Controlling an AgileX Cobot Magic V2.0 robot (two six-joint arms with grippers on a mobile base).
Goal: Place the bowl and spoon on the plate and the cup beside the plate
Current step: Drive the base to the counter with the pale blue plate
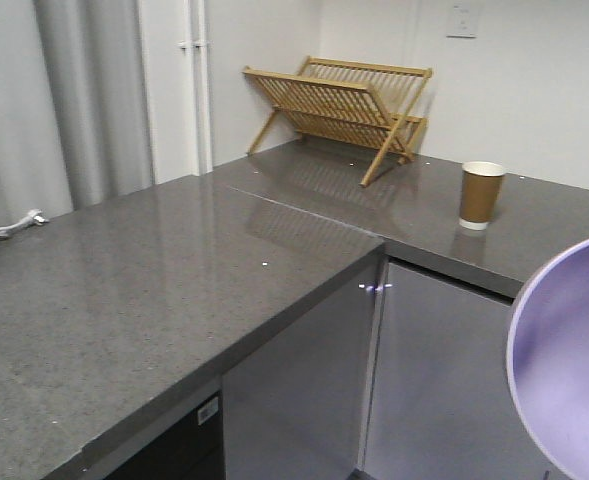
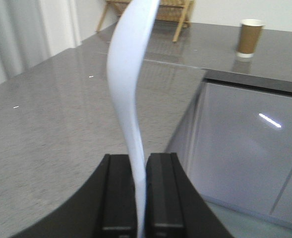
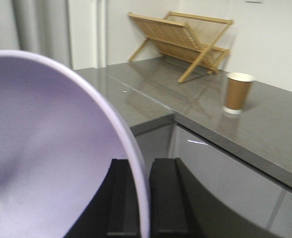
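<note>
on the far counter: cup [image 1: 482,195] upright near drying rack [image 1: 339,105], awaiting its place
left gripper [image 2: 141,198]: clamped on spoon [image 2: 128,74] handle, scoop outward, likely for carrying
right gripper [image 3: 142,198]: pinching bowl [image 3: 46,148] rim, bowl tilted
plate: not in view

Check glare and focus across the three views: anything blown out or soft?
Front view: the countertop carries a soft sheen and mirrors the drying rack; the bowl at the edge is blurred. Left wrist: the spoon is near the lens, soft and pale, with a bright streak on the cabinet door. Right wrist: bowl blurred up close, cup fairly sharp.
</note>
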